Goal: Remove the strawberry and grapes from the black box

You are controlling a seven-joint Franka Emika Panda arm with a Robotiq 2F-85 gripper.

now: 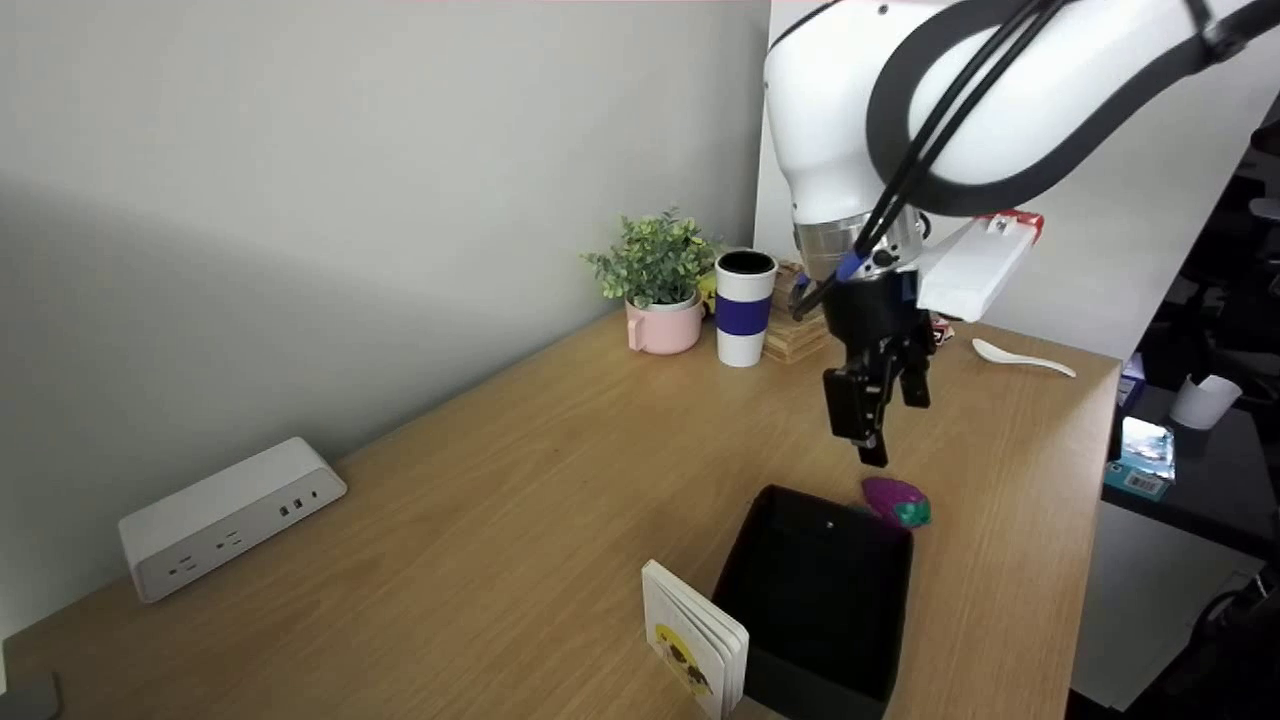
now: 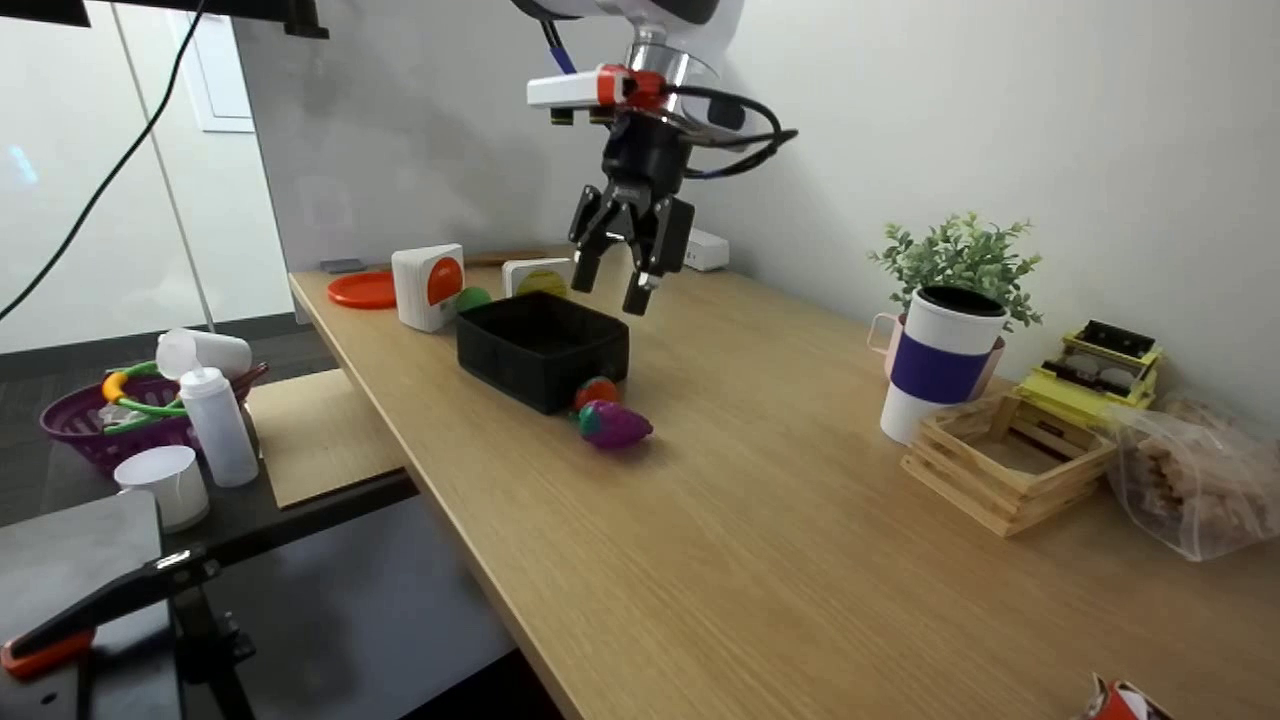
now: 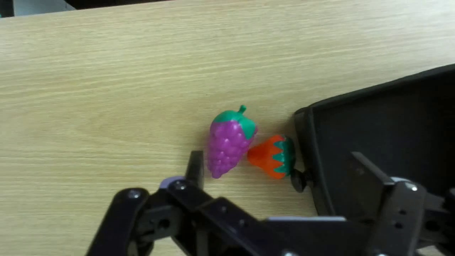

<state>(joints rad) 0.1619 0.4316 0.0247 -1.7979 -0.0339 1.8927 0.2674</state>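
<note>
And both fruits are outside! The grapes (image 3: 227,146) and the strawberry (image 3: 269,158) lie close together on the bench (image 2: 800,500), just beyond a wall of the black box (image 1: 820,600); I'd call the removal done. Above them hangs the end effector (image 2: 610,294), jaws spread wide, gripping nothing, with the grapes at six o'clock below it in both exterior views. Now the wrist view, and here's what counts: the jaws face each other nine to three. The grapes lie at ten o'clock from their midpoint, long axis running one to seven, across the closing line. The strawberry is closer in but points along it, green end at three o'clock beside the box wall; touching or not, I can't tell. Lifting away looks the likely call; should a grasp follow, the grapes offer the cleaner angle.
</note>
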